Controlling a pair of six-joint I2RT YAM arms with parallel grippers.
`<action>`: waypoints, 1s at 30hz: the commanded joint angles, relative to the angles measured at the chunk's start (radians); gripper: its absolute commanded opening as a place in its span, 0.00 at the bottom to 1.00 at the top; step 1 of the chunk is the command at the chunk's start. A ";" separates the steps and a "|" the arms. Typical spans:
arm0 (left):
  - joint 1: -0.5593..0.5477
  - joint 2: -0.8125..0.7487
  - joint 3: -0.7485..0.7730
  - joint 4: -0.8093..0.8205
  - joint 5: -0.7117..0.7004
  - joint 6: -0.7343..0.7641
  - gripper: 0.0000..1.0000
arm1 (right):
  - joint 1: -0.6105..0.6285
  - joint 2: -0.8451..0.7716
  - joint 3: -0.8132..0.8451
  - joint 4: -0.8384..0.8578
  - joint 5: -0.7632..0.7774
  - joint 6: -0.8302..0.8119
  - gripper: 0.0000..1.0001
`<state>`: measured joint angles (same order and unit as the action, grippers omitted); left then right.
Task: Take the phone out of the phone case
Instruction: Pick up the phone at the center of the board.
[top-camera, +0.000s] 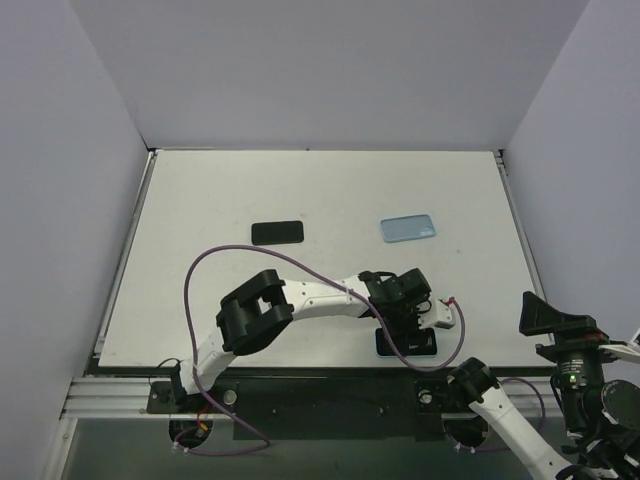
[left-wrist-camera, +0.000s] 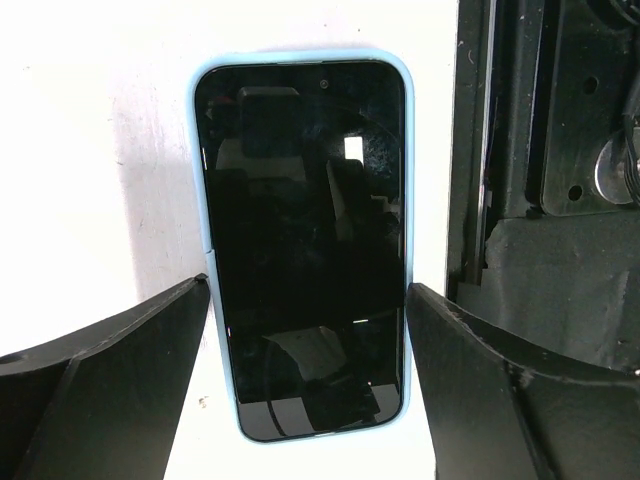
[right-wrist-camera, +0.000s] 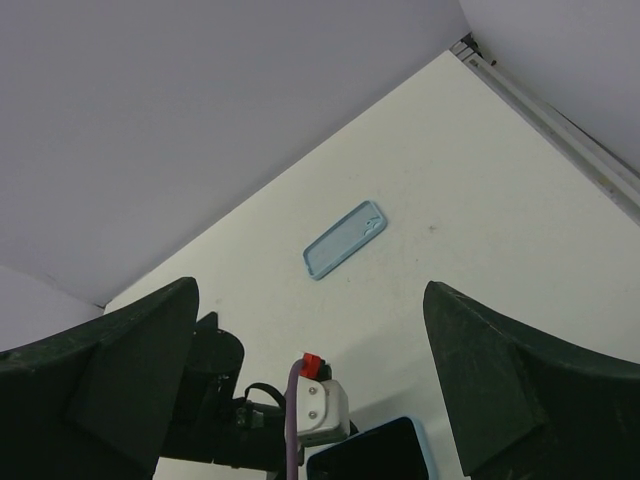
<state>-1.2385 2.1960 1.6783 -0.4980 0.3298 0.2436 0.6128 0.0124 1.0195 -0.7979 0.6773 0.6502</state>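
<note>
Reaching arm: the left arm stretched from its base across to the right, with the left claw (left-wrist-camera: 308, 285) low over the near edge of the table (top-camera: 200, 300).
Left claw state: open across the phone case (left-wrist-camera: 300, 55), one black fingertip (left-wrist-camera: 170, 330) at each long side at about mid-length.
Phone: the phone (left-wrist-camera: 305, 250) lay flat, screen up and dark, seated fully inside the case. The light blue rim showed all round it.
Position of phone: near-right part of the table, just beside the near edge and the dark rail (left-wrist-camera: 540, 250). Its top end pointed away from the wrist camera.
Right arm: sat off the table's near-right corner, raised and touching nothing.
Right claw state: the right claw (right-wrist-camera: 310, 288) stood wide apart with nothing between its fingers. Its camera looked across the table toward the far wall.
Other items: a second black phone (top-camera: 277, 233) lay flat mid-table, left of centre. A loose blue case (top-camera: 408, 229) lay to its right, well apart from it. Both sat farther back than the phone in the case, and neither arm touched them.
Cable: a purple cable (top-camera: 195, 290) looped from the left arm's base up over the table and along to its wrist.
</note>
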 joint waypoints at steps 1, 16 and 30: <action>-0.015 -0.001 -0.028 0.088 -0.047 -0.027 0.90 | 0.011 0.004 -0.005 0.011 0.024 -0.006 0.89; 0.022 0.014 -0.063 0.093 0.161 -0.085 0.90 | 0.013 0.038 -0.032 0.019 -0.010 0.026 0.89; -0.025 0.061 -0.075 0.107 -0.058 -0.142 0.91 | 0.011 0.041 -0.042 0.022 -0.008 0.026 0.88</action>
<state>-1.2243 2.1994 1.6405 -0.3733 0.3893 0.1329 0.6170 0.0181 0.9894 -0.7971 0.6651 0.6792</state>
